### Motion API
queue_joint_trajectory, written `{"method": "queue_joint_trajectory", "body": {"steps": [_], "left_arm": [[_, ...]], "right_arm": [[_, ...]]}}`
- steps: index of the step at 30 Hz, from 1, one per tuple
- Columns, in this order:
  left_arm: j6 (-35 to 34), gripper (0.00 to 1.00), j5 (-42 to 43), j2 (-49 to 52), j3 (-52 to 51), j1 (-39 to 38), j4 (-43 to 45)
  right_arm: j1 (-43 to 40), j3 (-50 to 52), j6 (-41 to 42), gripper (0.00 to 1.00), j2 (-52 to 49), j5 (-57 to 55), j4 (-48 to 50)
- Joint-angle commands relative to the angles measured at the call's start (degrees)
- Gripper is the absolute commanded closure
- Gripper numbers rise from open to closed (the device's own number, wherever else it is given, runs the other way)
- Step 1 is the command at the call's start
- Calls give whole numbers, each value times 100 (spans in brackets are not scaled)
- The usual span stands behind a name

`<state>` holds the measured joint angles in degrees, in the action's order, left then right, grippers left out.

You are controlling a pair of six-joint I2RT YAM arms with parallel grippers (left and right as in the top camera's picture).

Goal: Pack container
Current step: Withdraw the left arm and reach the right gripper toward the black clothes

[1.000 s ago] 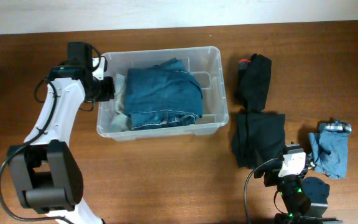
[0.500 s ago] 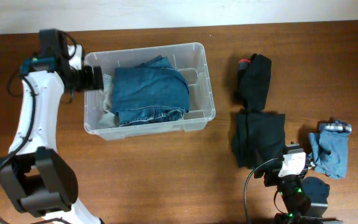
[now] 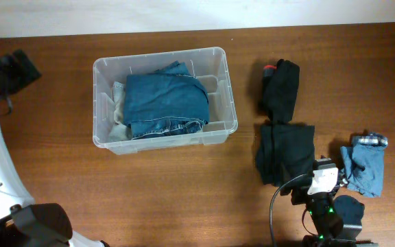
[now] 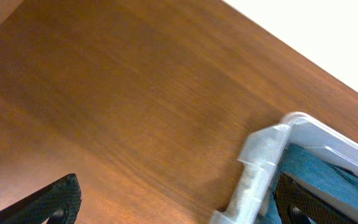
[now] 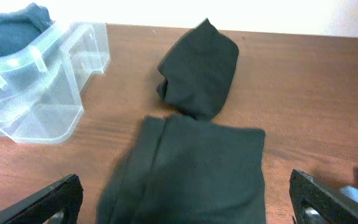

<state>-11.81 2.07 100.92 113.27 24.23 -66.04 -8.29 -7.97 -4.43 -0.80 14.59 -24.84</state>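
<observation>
The container (image 3: 162,53) sits on the counter (image 3: 184,199) at about 10 o'clock from the middle of the overhead view, long side running 9 to 3. Folded jeans (image 3: 166,99) fill most of it, bulging toward the rim, with their hem at the 6 o'clock wall. A pale cloth (image 3: 118,113) is wedged between the jeans and the 9 o'clock wall, and a strip of bare clear floor shows along the 3 o'clock wall. Outside it, at 3 o'clock and well apart, lies a black bundle (image 3: 280,88) with a red spot (image 3: 269,68) at its 11 o'clock corner. A larger black garment (image 3: 285,152) lies flat just at the bundle's 6 o'clock, and the two touch or nearly touch. A blue cloth (image 3: 365,165) lies crumpled at 3 o'clock of that garment, near the counter's edge. The left pincer (image 4: 178,208) is out at the far 9 o'clock edge of the overhead view, apart from the container. Its wrist view shows it released, with the fingers spread wide over bare wood and one container corner toward its 3 o'clock finger. The right pincer (image 5: 188,208) is released too, its fingers spread wide low over the near end of the black garment. In its view the bundle is at 12 o'clock and the container at 10 o'clock.
</observation>
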Motion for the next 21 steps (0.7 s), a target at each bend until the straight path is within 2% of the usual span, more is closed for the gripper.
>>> {"method": "queue_joint_trajectory", "body": {"steps": [1,3,7,10,13,14,17,21], "left_arm": [[-98,1,-35,-83,68,146,-33],[-98,1,-35,-83,68,144,-33],[-98,1,-35,-83,66,144,-35],[-98,1,-35,-83,68,144,-48],[-98,1,-35,-83,68,144,-46],[-98,1,-35,-83,68,144,-46],[-98,1,-35,-81,68,144,-48],[-98,1,-35,-83,68,144,-46]], "right_arm": [[-35,57,494,2,39,535,339],[-35,57,579,2,39,614,605],[-35,-26,1128,2,-87,555,2374],[-35,-529,1440,1,-595,229,2785],[-35,-1576,1443,1,-1838,291,2234],[-35,-2234,1440,1,-2640,348,1729],[-35,-3552,1438,1,-4199,573,793],[-35,-6065,1436,2,-6830,1934,-490]]}}
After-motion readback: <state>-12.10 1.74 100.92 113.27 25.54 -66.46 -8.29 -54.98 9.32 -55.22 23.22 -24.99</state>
